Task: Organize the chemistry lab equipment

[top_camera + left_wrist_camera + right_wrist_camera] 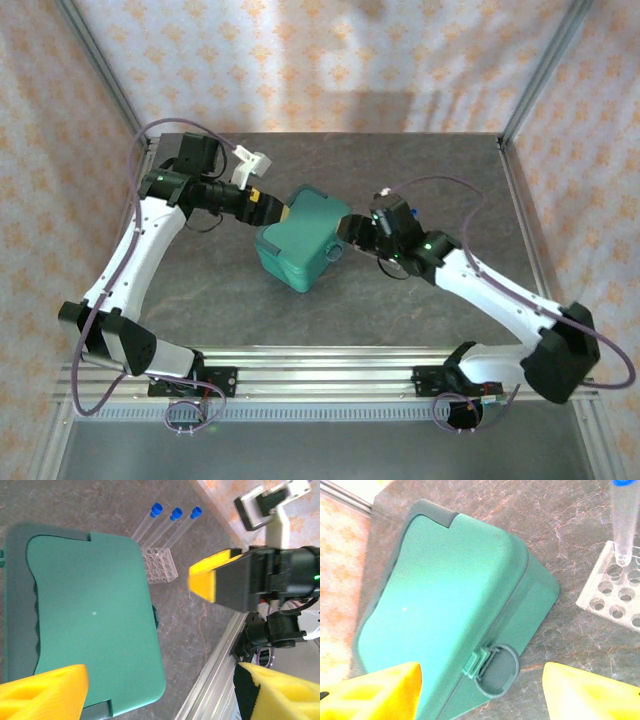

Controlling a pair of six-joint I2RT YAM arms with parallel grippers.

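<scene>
Three blue-capped test tubes (pixel 172 527) stand in a clear rack (pixel 160 565) on the counter (pixel 200 615), beyond the teal case (pixel 300 237). Both pincers, left (pixel 275 212) and right (pixel 345 232), flank the case, released and empty.

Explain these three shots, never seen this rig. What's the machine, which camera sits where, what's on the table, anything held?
Two white robot arms are bolted at the near edge of a dark table. The overhead picture looks down from behind them: left gripper and right gripper sit on either side of a closed teal case.

The other two pictures come from cameras on each wrist; the yellow blocks at their edges are that arm's own fingers.

The left wrist view shows the case lid, and past it a small clear rack with three blue-capped test tubes standing in it. The right wrist view shows the case's round latch and a corner of the rack.

Both pairs of jaws stand open with the case between them. Nothing is held.
</scene>
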